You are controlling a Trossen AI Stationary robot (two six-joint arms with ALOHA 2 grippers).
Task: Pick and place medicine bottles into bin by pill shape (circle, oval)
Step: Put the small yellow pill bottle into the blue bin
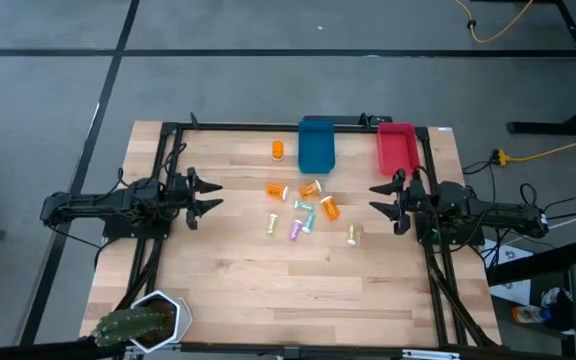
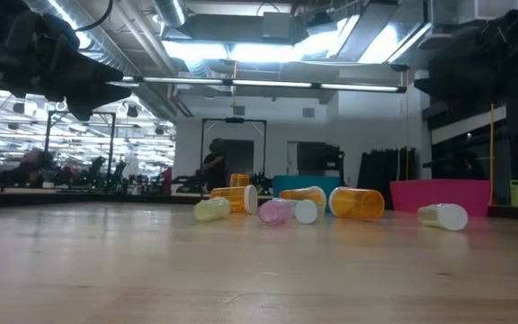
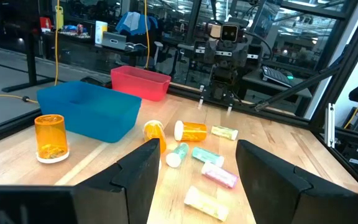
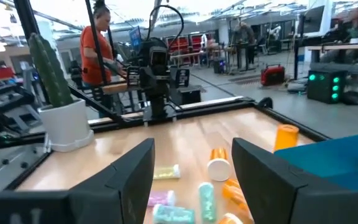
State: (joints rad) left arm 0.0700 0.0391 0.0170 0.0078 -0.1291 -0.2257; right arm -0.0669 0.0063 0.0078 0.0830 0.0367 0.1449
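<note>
**Both arms wait with open fingers, bottles lie between them**

The left gripper (image 1: 211, 195) sits at the left side of the wooden table (image 1: 228, 280). Its two fingers are spread apart and hold nothing. The right gripper (image 1: 378, 199) sits at the right side of the table. Its fingers are spread apart too, with nothing in them. The two grippers point at each other across the table.

The medicine bottles lie in the space between the two grippers, not touching either one. Most of them are on their sides in a loose bunch. In front of the left gripper there is an orange bottle with a white cap (image 1: 276, 190), and a second orange bottle (image 1: 311, 188) is just past it. A teal bottle (image 1: 303, 207) and another teal bottle (image 1: 306, 220) lie near the middle. A pale yellow bottle (image 1: 270, 223) and a pink-purple bottle (image 1: 295, 231) lie on the near side of the bunch. Closer to the right gripper are an orange bottle (image 1: 330, 208) and a clear, pale bottle (image 1: 352, 235).

One orange bottle (image 1: 278, 150) stands upright by itself, away from the bunch, just beside the blue bin (image 1: 317, 146). The red bin (image 1: 395, 150) is close to the right gripper, a little behind it at the table's far edge. Both bins are far from the left gripper.

A cactus in a white pot (image 1: 140, 322) stands at the near corner, on the left gripper's side.
</note>
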